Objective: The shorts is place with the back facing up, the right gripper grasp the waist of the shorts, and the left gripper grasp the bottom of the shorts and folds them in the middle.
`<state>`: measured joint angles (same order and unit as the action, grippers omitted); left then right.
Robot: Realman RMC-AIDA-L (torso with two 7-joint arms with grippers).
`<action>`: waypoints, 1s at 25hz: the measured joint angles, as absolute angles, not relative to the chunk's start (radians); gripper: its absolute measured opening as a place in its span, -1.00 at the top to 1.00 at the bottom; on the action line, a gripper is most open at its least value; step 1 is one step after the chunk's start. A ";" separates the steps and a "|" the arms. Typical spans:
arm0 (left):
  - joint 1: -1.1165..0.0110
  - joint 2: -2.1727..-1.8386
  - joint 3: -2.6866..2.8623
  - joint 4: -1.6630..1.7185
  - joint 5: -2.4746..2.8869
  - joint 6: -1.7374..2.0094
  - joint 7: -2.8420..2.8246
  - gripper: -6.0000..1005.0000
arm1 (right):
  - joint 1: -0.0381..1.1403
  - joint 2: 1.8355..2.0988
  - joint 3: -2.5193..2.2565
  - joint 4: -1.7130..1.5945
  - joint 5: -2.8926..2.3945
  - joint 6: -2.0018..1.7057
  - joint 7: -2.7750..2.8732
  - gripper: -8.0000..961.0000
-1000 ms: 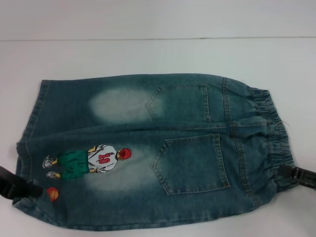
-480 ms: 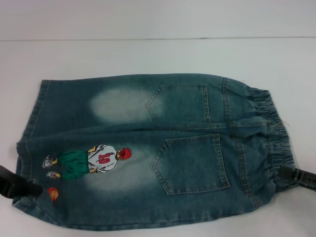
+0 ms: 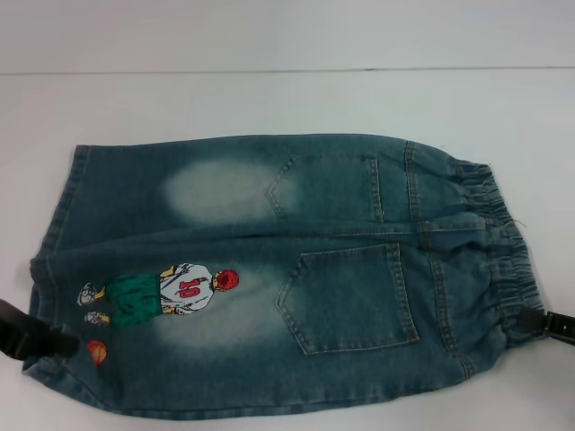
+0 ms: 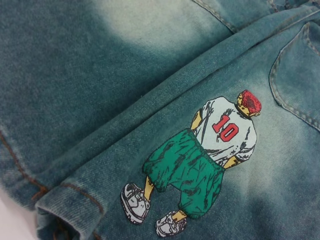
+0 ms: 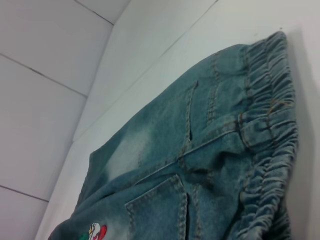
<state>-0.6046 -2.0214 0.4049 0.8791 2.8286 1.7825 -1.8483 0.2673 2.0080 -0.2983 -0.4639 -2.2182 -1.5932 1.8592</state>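
Observation:
The shorts (image 3: 269, 269) lie flat on the white table, back up, both back pockets and the basketball-player print (image 3: 171, 292) showing. The gathered waist of the shorts (image 3: 499, 242) is at the right, and the bottom of the shorts (image 3: 54, 233), the flat leg hems, at the left. My left gripper (image 3: 65, 343) touches the near leg's hem beside the orange ball print (image 3: 97, 352). My right gripper (image 3: 532, 320) meets the near end of the waistband. The left wrist view shows the print (image 4: 210, 150) and the hem (image 4: 65, 200) close up. The right wrist view shows the waist (image 5: 270, 145).
The white table (image 3: 269, 99) stretches behind the shorts to a seam, with more white table top beyond it. In the right wrist view the tiled wall (image 5: 45, 75) rises beyond the cloth. The near hem lies close to the table's front edge.
The right gripper shows less of itself than a second ago and has shifted slightly right and down at the waistband. The left gripper and the shorts have hardly moved.

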 joint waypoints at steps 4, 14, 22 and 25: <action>-0.604 -2.022 0.405 0.879 2.829 1.782 -1.848 0.81 | 0.265 2.008 -0.294 -0.465 -2.218 -1.592 1.859 0.40; -0.596 -2.019 0.400 0.877 2.794 1.785 -1.847 0.82 | 0.264 2.008 -0.286 -0.470 -2.213 -1.595 1.852 0.86; -0.589 -2.015 0.377 0.877 2.767 1.788 -1.834 0.82 | 0.265 2.003 -0.261 -0.474 -2.211 -1.599 1.845 0.89; -0.588 -2.008 0.332 0.877 2.767 1.784 -1.816 0.82 | 0.266 2.002 -0.251 -0.474 -2.210 -1.604 1.837 0.89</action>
